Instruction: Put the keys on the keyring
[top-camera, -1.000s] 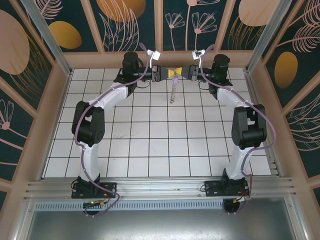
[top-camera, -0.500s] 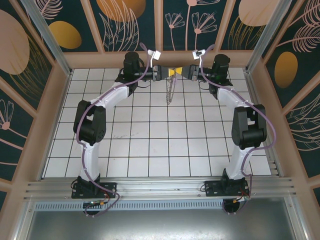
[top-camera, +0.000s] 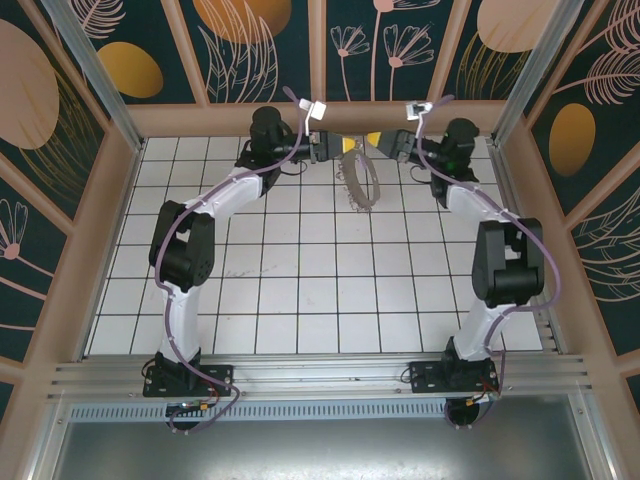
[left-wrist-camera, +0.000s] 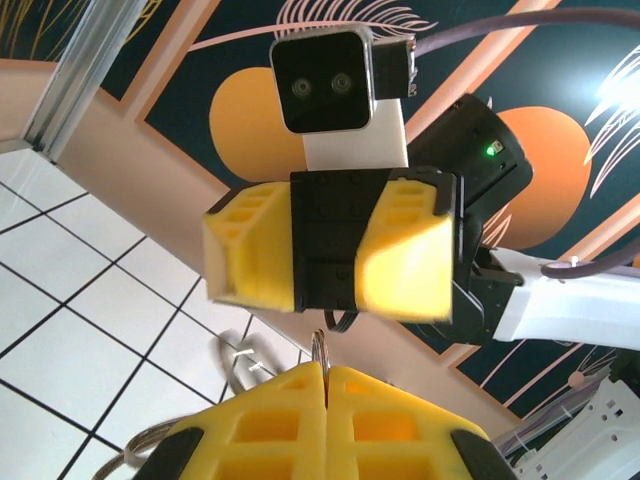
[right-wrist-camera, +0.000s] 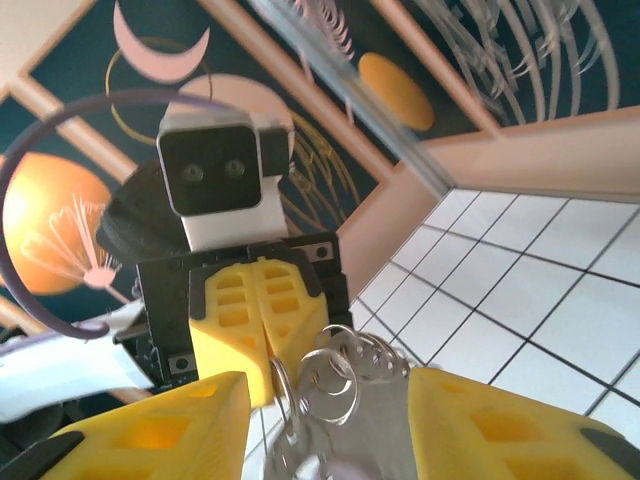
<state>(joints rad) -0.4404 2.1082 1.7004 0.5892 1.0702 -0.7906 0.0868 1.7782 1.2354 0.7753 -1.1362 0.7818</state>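
While my left gripper (left-wrist-camera: 326, 372) was clamped tight on the keyring (top-camera: 358, 182) near the table's (top-camera: 300, 300) 12 o'clock edge, the hoop hung from it toward 5 o'clock. My right gripper (right-wrist-camera: 328, 388) stood partly open, its fingers either side of the small wire rings (right-wrist-camera: 345, 365), pinching nothing.

Top camera: high behind the arms, looking down on the whole tiled table (top-camera: 300, 300).
Left wrist camera: just behind the left gripper (left-wrist-camera: 325, 378), looking across and up at the right gripper (left-wrist-camera: 328, 262), very near.
Right wrist camera: the same, looking back the other way.
Shared: the keyring (right-wrist-camera: 340, 372) between them; the top camera sees it too, far off.
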